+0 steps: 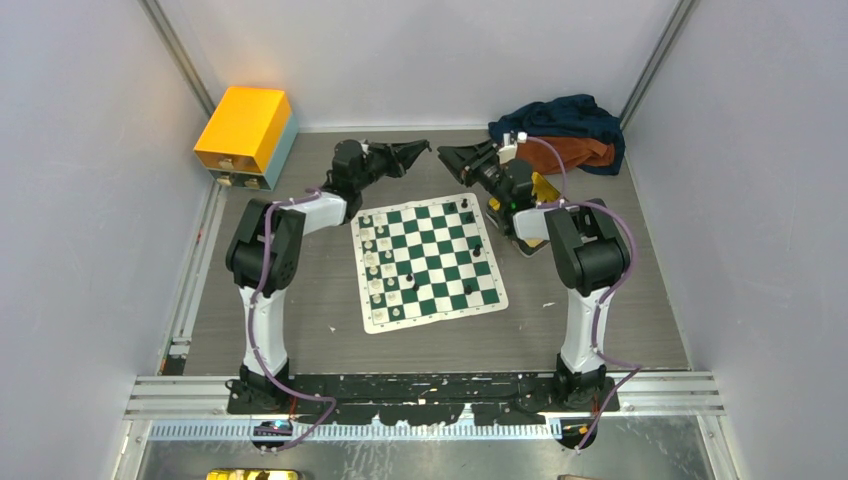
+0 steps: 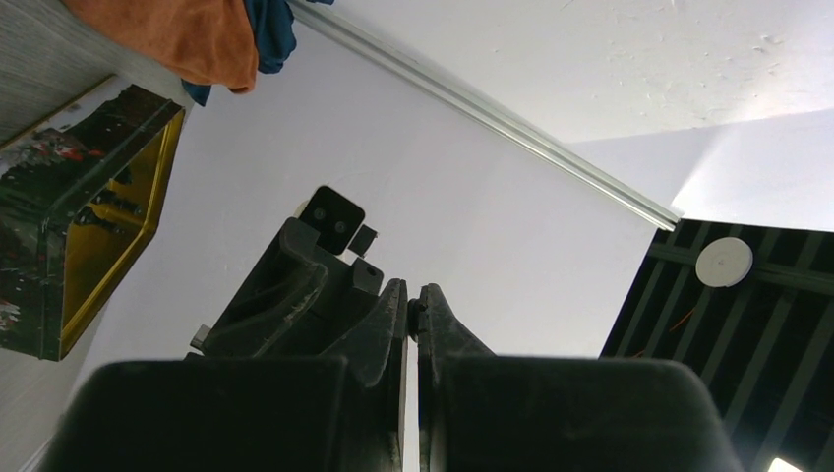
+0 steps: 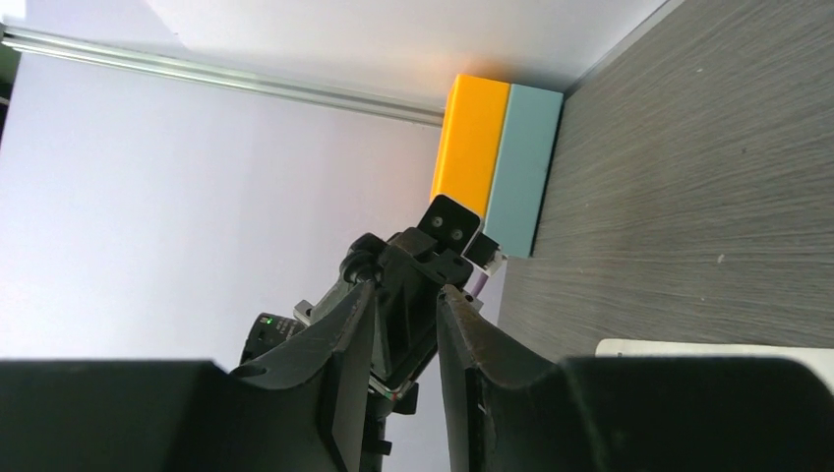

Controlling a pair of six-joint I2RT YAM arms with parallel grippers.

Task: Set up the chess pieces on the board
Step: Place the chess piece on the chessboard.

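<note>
Now, your left gripper (image 1: 424,148) is clenched shut on a small black chess piece, and your right gripper (image 1: 447,156) stands released, jaws apart and empty. Both hang just past the far edge of the board (image 1: 440,318), tips facing each other. Along its left side cream pieces (image 1: 372,255) line up (roughly two files), while a few black pieces (image 1: 409,281) stand scattered toward its right.

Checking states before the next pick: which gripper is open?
The right gripper: its fingers stand apart with nothing between them. The left gripper is pressed shut.
</note>
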